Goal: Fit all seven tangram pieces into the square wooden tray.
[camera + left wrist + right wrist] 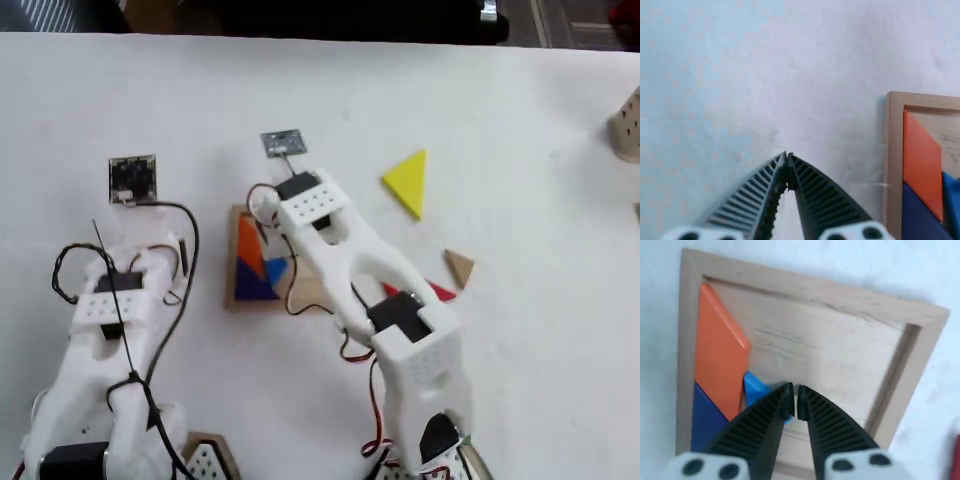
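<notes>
The square wooden tray (232,270) lies between the two arms. It holds an orange piece (247,240), a dark blue piece (250,287) and a light blue piece (276,270) along one side. My right gripper (794,392) hangs shut over the tray (840,355), tips by the light blue piece (756,386), beside the orange piece (720,355). My left gripper (787,167) is shut over bare table, apart from the tray's edge (894,150). A yellow triangle (408,180), a small tan triangle (458,267) and a red piece (438,292) lie on the table beyond the right arm.
The right arm (350,270) covers much of the tray in the high view. A wooden block with holes (627,125) stands at the far right edge. Cables (185,250) loop around the left arm. White table stretches to the back.
</notes>
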### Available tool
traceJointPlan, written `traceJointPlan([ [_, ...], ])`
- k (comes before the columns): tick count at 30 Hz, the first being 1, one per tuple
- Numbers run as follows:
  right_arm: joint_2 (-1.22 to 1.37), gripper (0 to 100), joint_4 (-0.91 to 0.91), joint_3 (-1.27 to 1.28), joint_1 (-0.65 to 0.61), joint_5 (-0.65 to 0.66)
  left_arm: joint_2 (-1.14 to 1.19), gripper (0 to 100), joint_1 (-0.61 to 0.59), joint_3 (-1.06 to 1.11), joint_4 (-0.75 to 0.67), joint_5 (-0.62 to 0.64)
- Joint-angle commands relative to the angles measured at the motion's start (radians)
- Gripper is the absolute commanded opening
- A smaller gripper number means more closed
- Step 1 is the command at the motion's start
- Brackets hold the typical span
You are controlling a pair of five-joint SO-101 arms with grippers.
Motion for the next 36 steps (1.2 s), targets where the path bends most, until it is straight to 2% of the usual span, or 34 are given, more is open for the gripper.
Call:
traceJointPlan([
  [1, -0.047, 1.8, -0.012, -0.012, -0.018, -0.017, -0.028, 3, -0.016, -0.008, -0.026, -0.006],
  [6, -0.047, 1.8, 0.001, -0.012, -0.010, -0.018, -0.028, 3, -0.016, -0.008, -0.026, -0.006],
  [15, -0.088, 1.8, 0.153, 0.006, 0.021, -0.020, -0.028, 3, -0.016, -0.008, -0.026, -0.008],
  [26, -0.228, 1.8, 0.120, 0.175, 0.005, -0.011, -0.028, 3, -0.016, -0.008, -0.026, -0.008],
  [36, -0.229, 1.8, 0.054, 0.245, -0.038, 0.008, -0.028, 3, -0.016, -0.008, -0.028, -0.008],
])
